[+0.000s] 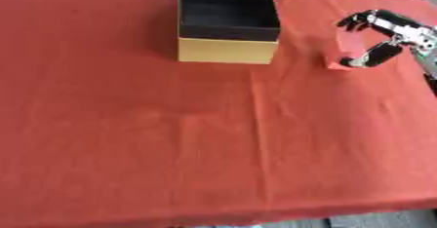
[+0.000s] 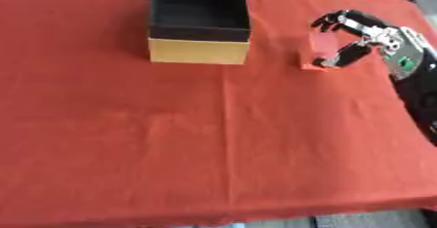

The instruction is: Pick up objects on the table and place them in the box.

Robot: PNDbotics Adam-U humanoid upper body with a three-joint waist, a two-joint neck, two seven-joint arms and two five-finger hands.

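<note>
Right of the open box (image 1: 228, 29), on the red cloth (image 1: 170, 134), your right hand (image 2: 368, 34) curls its fingers and thumb around a small red block (image 2: 312, 56).

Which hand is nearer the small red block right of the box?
Right. The right hand is curled around the red block, thumb touching it. The left hand shows in neither view.

A red cloth (image 1: 170, 139) covers the whole table, creased down its middle, with grey floor (image 2: 367, 219) beyond.
</note>
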